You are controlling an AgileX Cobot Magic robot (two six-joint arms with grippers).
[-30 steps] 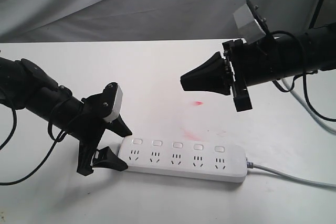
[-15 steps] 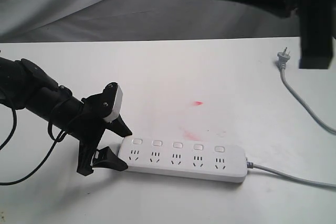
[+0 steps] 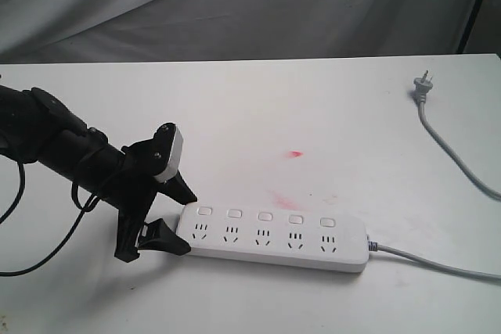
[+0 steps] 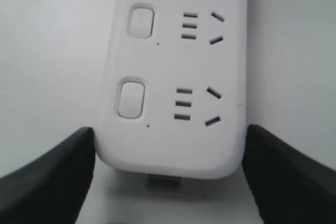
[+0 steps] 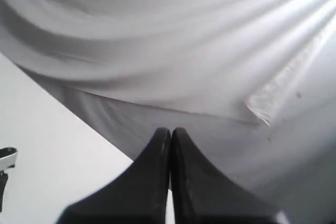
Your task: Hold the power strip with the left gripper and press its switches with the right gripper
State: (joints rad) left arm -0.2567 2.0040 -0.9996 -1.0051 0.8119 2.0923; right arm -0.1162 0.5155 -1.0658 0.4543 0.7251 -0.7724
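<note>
Three views of one white table (image 3: 313, 99) with grey cloth (image 3: 235, 5) hung behind it.

Exterior view: the power strip (image 3: 274, 236) lies flat near the front edge of the table, its socket side facing up. Five switches (image 3: 264, 216) run in a row along its far side, one above each socket set. A grey cord (image 3: 430, 263) leaves its right end, and a separate plug (image 3: 423, 84) lies well apart at the far right. A small red mark (image 3: 294, 153) shows on the table beyond the strip. The left gripper (image 3: 185, 222) reaches in from the left. Its jaws are spread to the strip's width, with one finger on each long side of the strip's left end.

Left wrist view: the rounded end of the power strip (image 4: 173, 145) sits between the two black fingers (image 4: 47, 177), and each seems to touch an edge. Two switches (image 4: 131, 98) show beside their sockets.

Right wrist view: the right gripper (image 5: 169, 171) has its jaws pressed fully together with nothing between them. It points at the cloth (image 5: 157, 35) above the table edge (image 5: 42, 145).
</note>
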